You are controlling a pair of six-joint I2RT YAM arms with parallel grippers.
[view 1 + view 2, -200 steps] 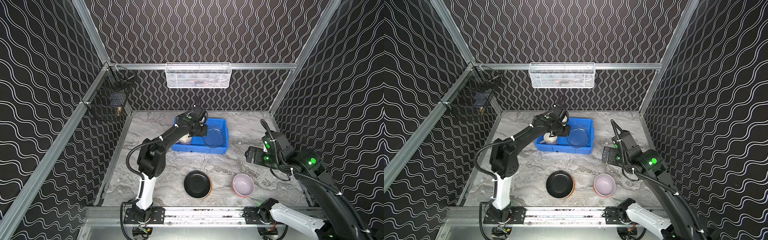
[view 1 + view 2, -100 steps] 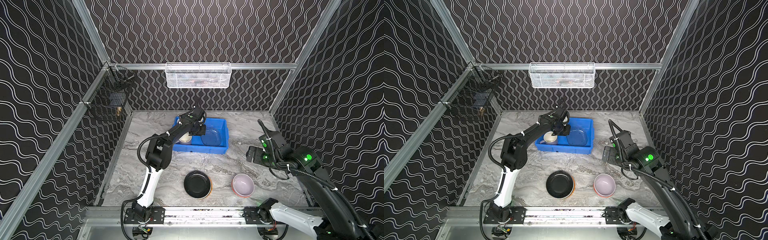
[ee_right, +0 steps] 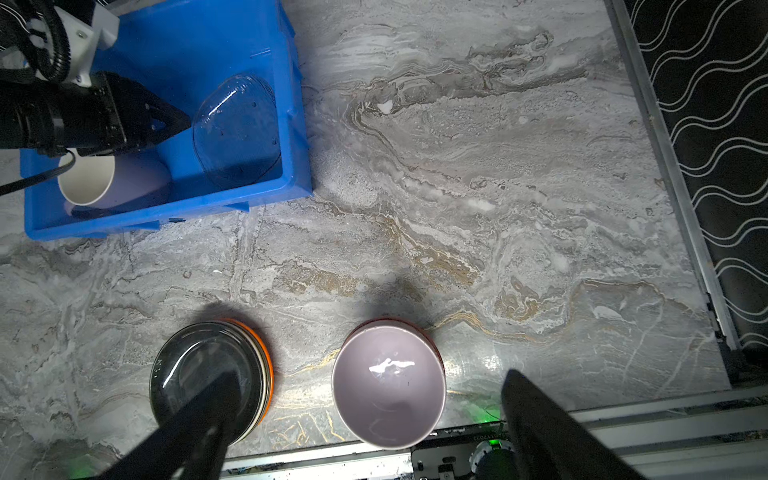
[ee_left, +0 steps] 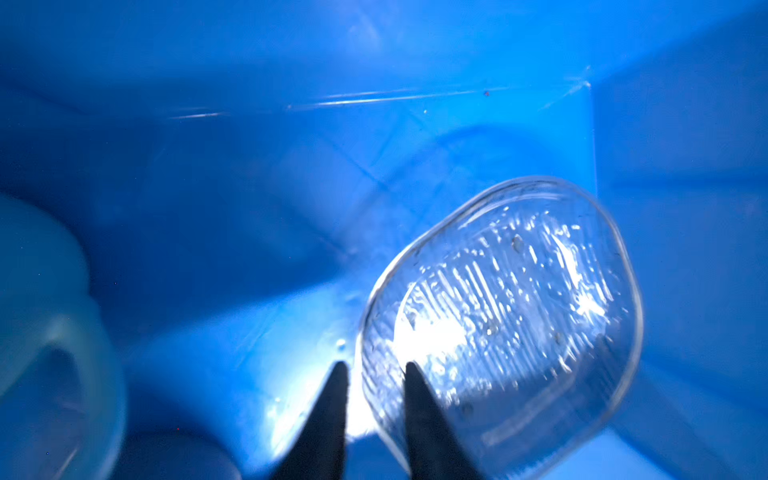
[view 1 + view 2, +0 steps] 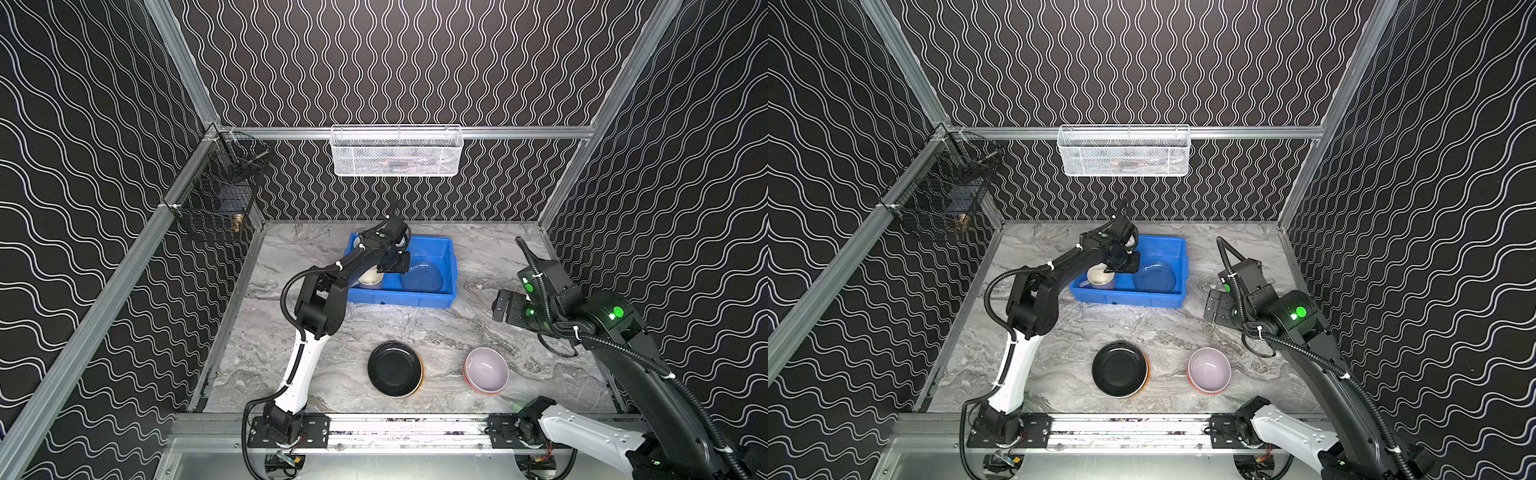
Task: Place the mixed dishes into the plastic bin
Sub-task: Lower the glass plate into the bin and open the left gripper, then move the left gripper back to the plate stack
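Left pincer [image 4: 375, 365], slightly parted, straddles the clear dish [image 4: 498, 311] rim (inside the blue bin [image 4: 374, 62]); right pincer [image 3: 372, 374] gapes wide, bowl [image 3: 388, 386] ahead of it.

Shows the left gripper [image 5: 1133, 267] low inside the blue plastic bin [image 5: 1129, 298], between 1 cream-lined mug [image 5: 1098, 277] and 1 translucent plate [image 5: 1155, 277], with the black-topped plate stack [image 5: 1120, 368] and lavender bowl [image 5: 1209, 370] on the table [image 5: 1084, 332], right gripper [image 5: 1213, 309] well apart.

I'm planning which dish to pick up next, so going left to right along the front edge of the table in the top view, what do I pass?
left arm's base → black plate, on top of its stack → lavender bowl → right arm's base
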